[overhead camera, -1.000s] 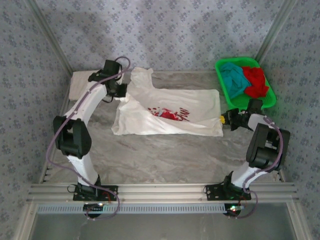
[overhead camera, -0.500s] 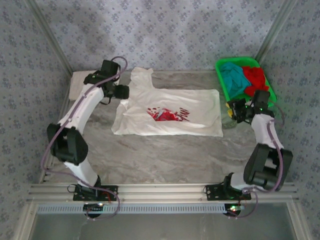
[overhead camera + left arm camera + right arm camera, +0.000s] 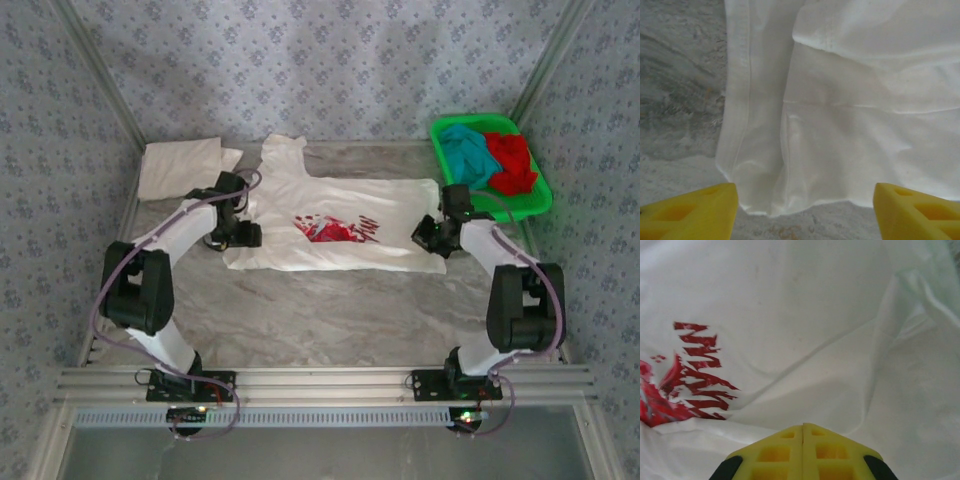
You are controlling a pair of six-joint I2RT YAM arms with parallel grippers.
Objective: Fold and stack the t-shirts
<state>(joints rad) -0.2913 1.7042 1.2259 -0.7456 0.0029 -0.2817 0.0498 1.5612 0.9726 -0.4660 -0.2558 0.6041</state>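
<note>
Table [image 3: 330, 300]: my work surface.

Printed white shirt [image 3: 340, 235] lies spread flat at frame centre, sleeve toward top, so I can fold it.

Basket [image 3: 520, 205] at upper right holds teal shirt [image 3: 468, 155] and red shirt [image 3: 510, 160], waiting their turn.

Folded white shirt [image 3: 180, 165] at upper left: I read it as start of stack.

Left claw [image 3: 805, 200] is wide open and empty, with shirt's lower-left hem just ahead, lined up for a pinch.

Right claw [image 3: 803, 432] is over shirt's right edge with fingers pressed together. I see no cloth between them.
</note>
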